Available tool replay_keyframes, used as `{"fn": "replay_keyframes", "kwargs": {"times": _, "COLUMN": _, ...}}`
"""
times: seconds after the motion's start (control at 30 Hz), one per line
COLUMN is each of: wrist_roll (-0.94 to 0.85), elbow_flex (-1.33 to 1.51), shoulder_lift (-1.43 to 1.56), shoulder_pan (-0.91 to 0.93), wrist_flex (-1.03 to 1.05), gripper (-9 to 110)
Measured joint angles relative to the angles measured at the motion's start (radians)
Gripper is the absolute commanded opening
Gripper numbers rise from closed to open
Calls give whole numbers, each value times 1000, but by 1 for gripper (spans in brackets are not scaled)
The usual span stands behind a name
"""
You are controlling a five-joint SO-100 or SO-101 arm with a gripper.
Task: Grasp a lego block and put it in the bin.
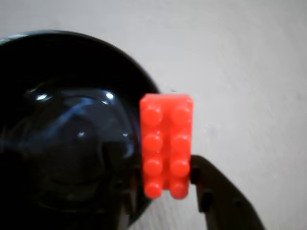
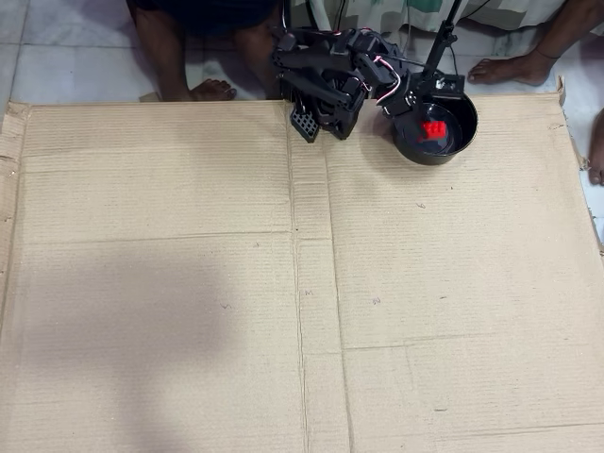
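you're holding the lego block (image 1: 166,145) clamped in the gripper (image 1: 163,184), jaws pressing on its lower end from both sides, studs facing the wrist camera. in the wrist view the block is sitting upright in frame, overlapping the right rim of the bin (image 1: 72,62), part of it over the black bowl and part over the pale surface beyond. one dark finger (image 1: 225,196) is showing at lower right, touching the block's side.

in the overhead view the arm (image 2: 330,71) is folding at the top edge of the cardboard sheet (image 2: 189,283), and the gripper (image 2: 429,118) is reaching over the bin (image 2: 462,142). the red block (image 2: 433,129) is showing inside the bowl's outline. bare feet (image 2: 212,90) are resting near the cardboard's top edge.
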Motion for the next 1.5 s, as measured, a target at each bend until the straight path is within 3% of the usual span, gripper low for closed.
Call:
{"fn": "replay_keyframes", "kwargs": {"times": 0.27, "wrist_roll": 0, "elbow_flex": 153, "shoulder_lift": 176, "shoulder_pan": -149, "wrist_flex": -140, "gripper": 1}}
{"fn": "replay_keyframes", "kwargs": {"times": 0.53, "wrist_roll": -2, "elbow_flex": 201, "shoulder_lift": 225, "shoulder_pan": -173, "wrist_flex": -213, "gripper": 23}}
{"fn": "replay_keyframes", "kwargs": {"times": 0.8, "wrist_roll": -2, "elbow_flex": 199, "shoulder_lift": 229, "shoulder_pan": -147, "wrist_flex": -219, "gripper": 25}}
{"fn": "replay_keyframes", "kwargs": {"times": 1.13, "wrist_roll": -6, "elbow_flex": 304, "shoulder_lift": 230, "shoulder_pan": 98, "wrist_flex": -224, "gripper": 25}}
{"fn": "replay_keyframes", "kwargs": {"times": 1.5, "wrist_roll": -6, "elbow_flex": 426, "shoulder_lift": 224, "shoulder_pan": 638, "wrist_flex": -331, "gripper": 24}}
